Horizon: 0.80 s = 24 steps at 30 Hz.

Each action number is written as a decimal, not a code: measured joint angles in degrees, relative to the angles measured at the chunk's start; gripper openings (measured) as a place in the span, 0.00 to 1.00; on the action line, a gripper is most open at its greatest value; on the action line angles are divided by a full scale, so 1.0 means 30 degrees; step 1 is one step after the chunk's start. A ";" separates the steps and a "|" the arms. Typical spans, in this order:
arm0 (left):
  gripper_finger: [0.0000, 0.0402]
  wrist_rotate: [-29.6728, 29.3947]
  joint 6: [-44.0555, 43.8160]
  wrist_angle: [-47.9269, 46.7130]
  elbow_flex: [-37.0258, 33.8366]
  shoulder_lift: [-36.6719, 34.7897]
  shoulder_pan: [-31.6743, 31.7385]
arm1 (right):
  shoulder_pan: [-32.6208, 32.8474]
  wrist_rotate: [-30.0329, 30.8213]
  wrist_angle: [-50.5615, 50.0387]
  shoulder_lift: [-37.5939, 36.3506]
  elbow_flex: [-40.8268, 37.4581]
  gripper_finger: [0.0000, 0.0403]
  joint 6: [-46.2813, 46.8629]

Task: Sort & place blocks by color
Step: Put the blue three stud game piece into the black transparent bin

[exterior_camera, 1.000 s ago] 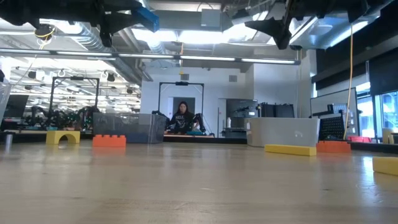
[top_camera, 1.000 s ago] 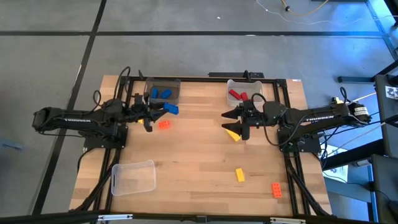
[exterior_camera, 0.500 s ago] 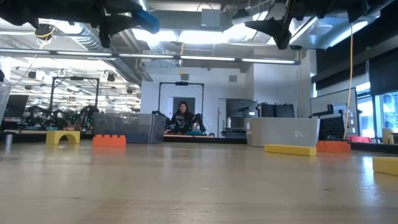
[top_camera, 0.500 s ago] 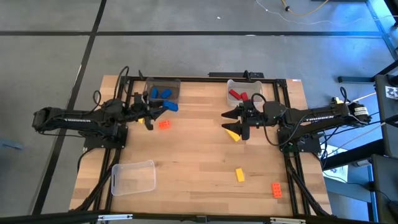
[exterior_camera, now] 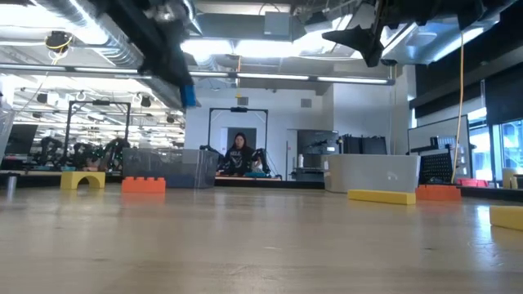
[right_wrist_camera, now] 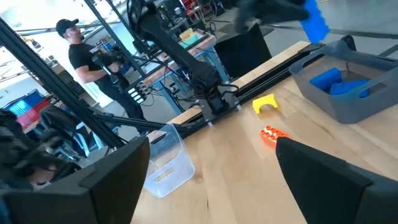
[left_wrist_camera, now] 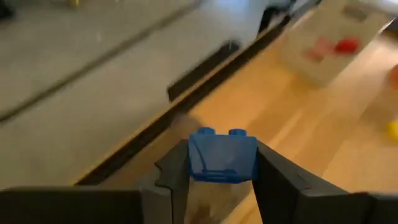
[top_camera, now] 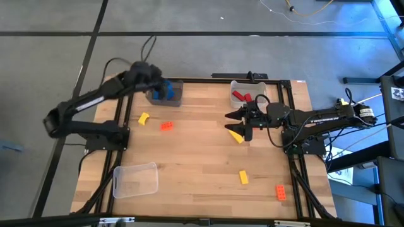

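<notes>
My left gripper (left_wrist_camera: 222, 177) is clamped on a blue block (left_wrist_camera: 222, 155), studs up between the two fingers, and in the high view it hangs over the grey bin (top_camera: 173, 96) at the table's (top_camera: 196, 157) far left corner. That bin already has blue blocks (right_wrist_camera: 339, 83) in it. In the low view the held block (exterior_camera: 188, 95) is high above the table, well clear of everything on the wood.

My right gripper (top_camera: 238, 120) hovers with its fingers spread wide, holding nothing. A yellow block (top_camera: 236, 135) lies just beside its tips on the near side; whether they touch I cannot tell. The white bin (top_camera: 243, 87) with red blocks (top_camera: 240, 96) sits just beyond that gripper at the far edge.

Loose on the table: a yellow arch (top_camera: 143, 118) and an orange block (top_camera: 167, 125) near the left side, close together but apart, both near the grey bin. Another yellow block (top_camera: 243, 177) and another orange block (top_camera: 280, 192) lie toward the near right corner, well apart from both grippers. A clear bin (top_camera: 135, 180) sits at the near left.

A person (right_wrist_camera: 84, 59) stands in the room beyond the table in the right wrist view.
</notes>
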 joint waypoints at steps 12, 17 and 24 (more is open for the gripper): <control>0.32 0.4982 -0.0882 0.1250 0.0217 0.7420 0.2287 | 0.0000 0.0503 0.0000 0.0000 0.0000 0.87 0.0026; 0.32 0.2948 -0.0771 0.1422 0.0217 0.8709 0.1564 | 0.0000 0.0503 0.0000 0.0000 0.0007 0.87 0.0051; 0.32 0.0512 -0.0700 0.1411 0.0217 0.9264 0.1299 | 0.0000 0.0786 0.0007 0.0000 0.0007 0.87 0.0065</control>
